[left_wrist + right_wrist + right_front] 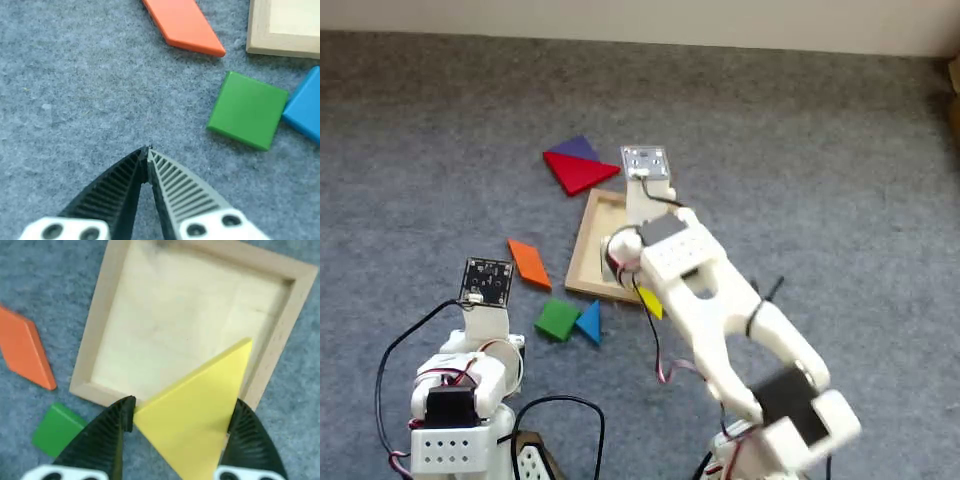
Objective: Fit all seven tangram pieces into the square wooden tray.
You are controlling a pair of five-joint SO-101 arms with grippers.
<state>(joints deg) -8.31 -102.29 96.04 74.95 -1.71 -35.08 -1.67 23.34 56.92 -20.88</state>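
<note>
High view first: the square wooden tray (582, 245) lay on the grey carpet (800, 150) about mid-scene. The right arm (720, 300) stretched across it from the near right and hid its right side. A sliver of the yellow triangle (651, 301) peeked out under the wrist by the tray's near right corner. Just beyond the tray's far left corner lay the red triangle (578, 172), with a purple piece (577, 148) against its far side, its outline hard to make out. The orange parallelogram (529, 263) lay left of the tray. The green square (557, 320) and blue triangle (590, 321) sat touching, near the tray's near left corner. The left arm (470, 385) stood at the near left, its fingers hidden under its wrist board.

Left wrist view: the left gripper (147, 152) was clenched, tips together on nothing, over bare carpet. The green square (247, 110) lay close by, the blue triangle (305, 107) against it. That piece, the orange parallelogram (182, 25) and the tray's corner (257, 25) were all cut off.

Right wrist view: the right gripper (185, 407) was grasping the yellow triangle (200, 390) over the tray's (92, 345) near right rim. Whether it touched the wood I could not tell. The orange parallelogram (25, 355) and green square (57, 430) lay to the left, the square partly behind a finger.
</note>
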